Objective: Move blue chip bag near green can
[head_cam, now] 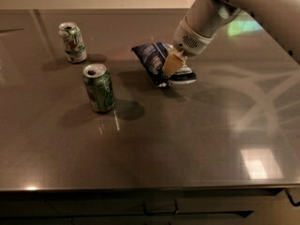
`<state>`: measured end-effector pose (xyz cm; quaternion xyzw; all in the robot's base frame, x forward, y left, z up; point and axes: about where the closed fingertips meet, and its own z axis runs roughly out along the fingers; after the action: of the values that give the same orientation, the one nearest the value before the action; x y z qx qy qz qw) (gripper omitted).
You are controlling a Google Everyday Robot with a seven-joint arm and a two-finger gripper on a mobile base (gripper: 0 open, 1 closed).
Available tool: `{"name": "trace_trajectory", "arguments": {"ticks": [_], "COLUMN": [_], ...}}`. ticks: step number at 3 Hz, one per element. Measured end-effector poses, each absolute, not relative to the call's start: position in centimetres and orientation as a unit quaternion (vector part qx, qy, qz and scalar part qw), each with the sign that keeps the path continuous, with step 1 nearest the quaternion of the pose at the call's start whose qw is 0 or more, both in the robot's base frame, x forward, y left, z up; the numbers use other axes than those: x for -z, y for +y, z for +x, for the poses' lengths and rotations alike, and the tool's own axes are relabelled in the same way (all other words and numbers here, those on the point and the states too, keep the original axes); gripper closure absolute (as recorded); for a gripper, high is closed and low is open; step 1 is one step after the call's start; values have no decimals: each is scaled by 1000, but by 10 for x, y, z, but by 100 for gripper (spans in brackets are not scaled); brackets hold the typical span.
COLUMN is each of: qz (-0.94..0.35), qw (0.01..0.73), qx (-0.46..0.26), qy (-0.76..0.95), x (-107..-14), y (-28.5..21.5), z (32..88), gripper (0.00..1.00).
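The blue chip bag (153, 60) is a dark navy crinkly bag with white print, tilted near the middle of the dark countertop (211, 139). My gripper (171, 65) comes down from the upper right and its tan fingers are shut on the bag's right side. The green can (99, 88) stands upright to the bag's left and a little nearer the front, with a gap of about one can's width between them.
A paler white-and-green can (72, 42) stands upright at the back left. My white arm (243, 3) crosses the upper right corner. The counter's front edge (140, 187) runs along the bottom.
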<state>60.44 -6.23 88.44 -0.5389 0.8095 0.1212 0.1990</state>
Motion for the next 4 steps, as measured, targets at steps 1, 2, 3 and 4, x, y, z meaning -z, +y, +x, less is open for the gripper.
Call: {"name": "trace_trajectory", "arguments": {"ticks": [1, 2, 3, 4], "qz": [-572, -594, -606, -615], "qw": [184, 166, 151, 143], "qx": [-136, -142, -149, -157], "qy": [788, 774, 767, 760], "x": [-887, -886, -885, -884], "y": [-45, -31, -19, -10], "z": [575, 555, 542, 535], "gripper": [100, 82, 58, 35]}}
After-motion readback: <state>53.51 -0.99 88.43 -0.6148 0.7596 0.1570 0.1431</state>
